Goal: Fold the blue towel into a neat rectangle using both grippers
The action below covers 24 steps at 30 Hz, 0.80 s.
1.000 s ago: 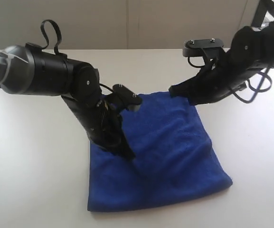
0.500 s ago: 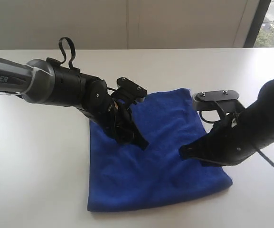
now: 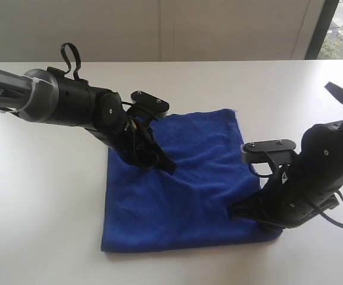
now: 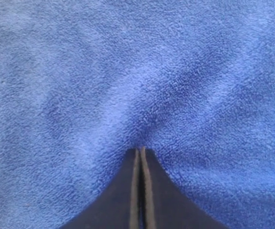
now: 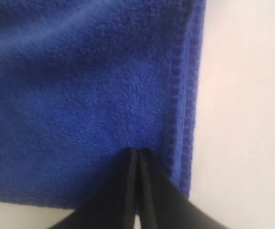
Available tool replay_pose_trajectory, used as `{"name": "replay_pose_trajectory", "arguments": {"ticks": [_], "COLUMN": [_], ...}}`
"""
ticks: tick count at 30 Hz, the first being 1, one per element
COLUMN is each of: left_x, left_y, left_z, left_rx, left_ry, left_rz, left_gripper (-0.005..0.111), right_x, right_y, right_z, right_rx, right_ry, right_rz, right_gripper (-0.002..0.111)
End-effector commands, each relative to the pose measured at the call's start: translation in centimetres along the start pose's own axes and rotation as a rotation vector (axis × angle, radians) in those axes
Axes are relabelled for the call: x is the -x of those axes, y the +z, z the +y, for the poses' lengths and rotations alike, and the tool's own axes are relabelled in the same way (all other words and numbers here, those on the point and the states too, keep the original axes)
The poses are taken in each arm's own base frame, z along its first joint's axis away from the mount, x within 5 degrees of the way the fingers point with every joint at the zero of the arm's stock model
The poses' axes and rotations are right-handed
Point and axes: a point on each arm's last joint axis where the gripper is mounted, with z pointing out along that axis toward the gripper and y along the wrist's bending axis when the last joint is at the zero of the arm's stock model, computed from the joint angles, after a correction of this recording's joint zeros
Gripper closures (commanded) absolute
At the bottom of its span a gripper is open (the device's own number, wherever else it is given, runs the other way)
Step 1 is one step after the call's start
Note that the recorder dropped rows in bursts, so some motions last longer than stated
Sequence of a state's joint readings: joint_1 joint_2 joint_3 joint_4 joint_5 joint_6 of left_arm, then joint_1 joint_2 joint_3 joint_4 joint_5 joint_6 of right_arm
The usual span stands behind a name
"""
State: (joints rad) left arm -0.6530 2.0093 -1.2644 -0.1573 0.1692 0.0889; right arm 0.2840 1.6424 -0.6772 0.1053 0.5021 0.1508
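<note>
The blue towel (image 3: 186,184) lies folded and nearly flat on the white table (image 3: 34,196), roughly a square. My left gripper (image 3: 170,168) is shut, its tips pressing down on the towel's upper middle; in the left wrist view the closed fingertips (image 4: 140,151) touch the blue towel (image 4: 127,71) with probably a bit of it between them. My right gripper (image 3: 233,212) is shut too, pressing on the towel near its front right corner. In the right wrist view the closed tips (image 5: 137,151) rest on the blue towel (image 5: 80,95) just inside its stitched double edge (image 5: 182,95).
The white table extends all round the towel. A pale wall (image 3: 159,29) rises behind the table's far edge, and a dark window frame (image 3: 321,27) stands at the far right. Black cable loops (image 3: 71,54) rise from the left arm.
The right gripper has swept from the towel's far right corner down to its front right corner. The left gripper shifted over the towel. The towel has shifted slightly to the left.
</note>
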Motion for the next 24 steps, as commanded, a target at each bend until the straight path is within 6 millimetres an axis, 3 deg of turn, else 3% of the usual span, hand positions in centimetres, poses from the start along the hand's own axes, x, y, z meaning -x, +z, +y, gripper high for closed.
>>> {"name": "replay_pose_trajectory", "arguments": {"ticks": [1,8,16,24], "left_x": [-0.9,-0.9,-0.9,-1.1], "left_y": [0.5,0.5,0.5,0.5], "left_z": [0.5,0.5,0.5,0.5], "left_rx": [-0.001,-0.001,-0.002,-0.006], "left_ry": [-0.011,-0.011,-0.011,-0.015], "left_rz": [0.064,0.064,0.066,0.084], "left_gripper": [0.107,0.107,0.107,0.107], "right_x": [-1.3,-1.4,0.6,1.8], "right_y": [0.3,-0.3,-3.7,-0.9], "right_z": [-0.3,-0.2,0.4,0.5], "right_rx": [-0.027,-0.028,0.034,0.034], "right_ry": [-0.009,-0.012,-0.010,-0.002], "right_rz": [0.101,0.112,-0.155,-0.199], "right_gripper": [0.108,0.108,0.108,0.108]}}
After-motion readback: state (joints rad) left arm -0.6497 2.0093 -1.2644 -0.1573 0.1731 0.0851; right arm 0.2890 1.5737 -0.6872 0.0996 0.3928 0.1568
